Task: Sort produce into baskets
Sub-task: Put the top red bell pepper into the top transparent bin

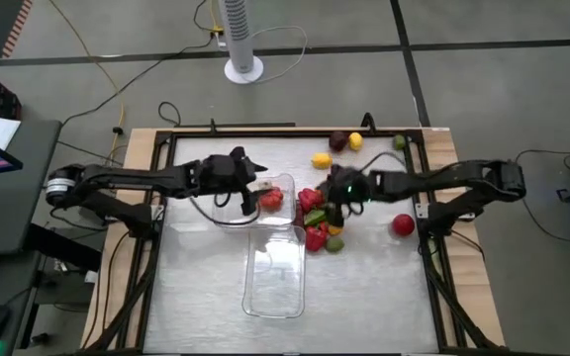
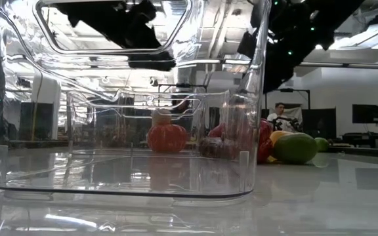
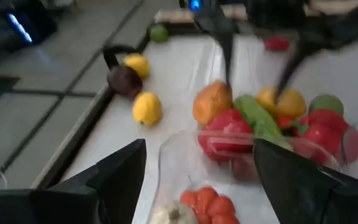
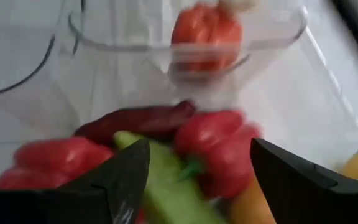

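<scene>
At the centre of the table, a heap of toy produce lies just beside 2 clear baskets. Red peppers, a long green piece, a dark maroon piece and an orange piece crowd together in the pile, touching one another. The far basket already holds a ribbed red tomato and a whitish piece beside it. The near basket sits lengthwise toward the table's front edge, with nothing visible inside it. Scattered apart from the heap are a yellow lemon, a second yellow piece next to a dark maroon ball near the back rail, a small green lime at the back right corner, and a red apple alone on the right side.

The left gripper hangs over the far basket, its 2 dark fingers spread wide with nothing between them. The right gripper hangs low over the heap, fingers likewise well apart, straddling the green piece and the red peppers without clasping either.

Beyond the table, a white fan stand rises from the grey floor, and a person sits far off in the room behind.
</scene>
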Robot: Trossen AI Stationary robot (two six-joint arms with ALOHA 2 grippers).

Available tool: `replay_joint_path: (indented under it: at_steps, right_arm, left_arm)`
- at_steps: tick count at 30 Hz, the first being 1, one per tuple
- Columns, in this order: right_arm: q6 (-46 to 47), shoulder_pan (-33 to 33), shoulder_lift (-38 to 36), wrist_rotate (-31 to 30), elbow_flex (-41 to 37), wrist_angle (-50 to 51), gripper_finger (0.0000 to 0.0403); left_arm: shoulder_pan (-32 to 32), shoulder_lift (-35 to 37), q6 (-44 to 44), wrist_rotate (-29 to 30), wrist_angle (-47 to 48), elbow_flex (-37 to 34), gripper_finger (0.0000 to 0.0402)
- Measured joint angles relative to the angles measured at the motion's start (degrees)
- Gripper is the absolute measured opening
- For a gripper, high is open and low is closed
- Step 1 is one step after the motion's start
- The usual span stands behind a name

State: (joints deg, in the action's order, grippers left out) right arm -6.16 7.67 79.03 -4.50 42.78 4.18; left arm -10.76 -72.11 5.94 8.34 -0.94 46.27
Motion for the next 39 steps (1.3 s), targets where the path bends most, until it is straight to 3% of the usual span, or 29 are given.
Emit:
replay_joint_path:
  at_steps: [10, 27, 33, 39]
  right_arm:
    - [22.67, -4.94, 5.72, -11.81, -0.04, 1.38, 0.0299]
    - [26.92, -8.66, 14.99, -24.11, 3.15, 0.56, 0.0292]
    - [26.74, -7.80, 15.01, -24.30, 3.12, 0.29, 0.0255]
    - [27.35, -6.62, 15.01, -24.06, 2.29, -0.05, 0.0172]
  left_arm:
    - [0.06, 5.54, -2.91, 1.30, -7.29, -7.05, 0.0280]
    - [0.15, 5.52, -5.56, 1.35, -5.92, -7.32, 0.0280]
    - [0.15, 5.52, -5.56, 1.35, -5.74, -7.32, 0.0280]
    - [0.15, 5.52, -5.56, 1.35, -5.75, -7.31, 0.0280]
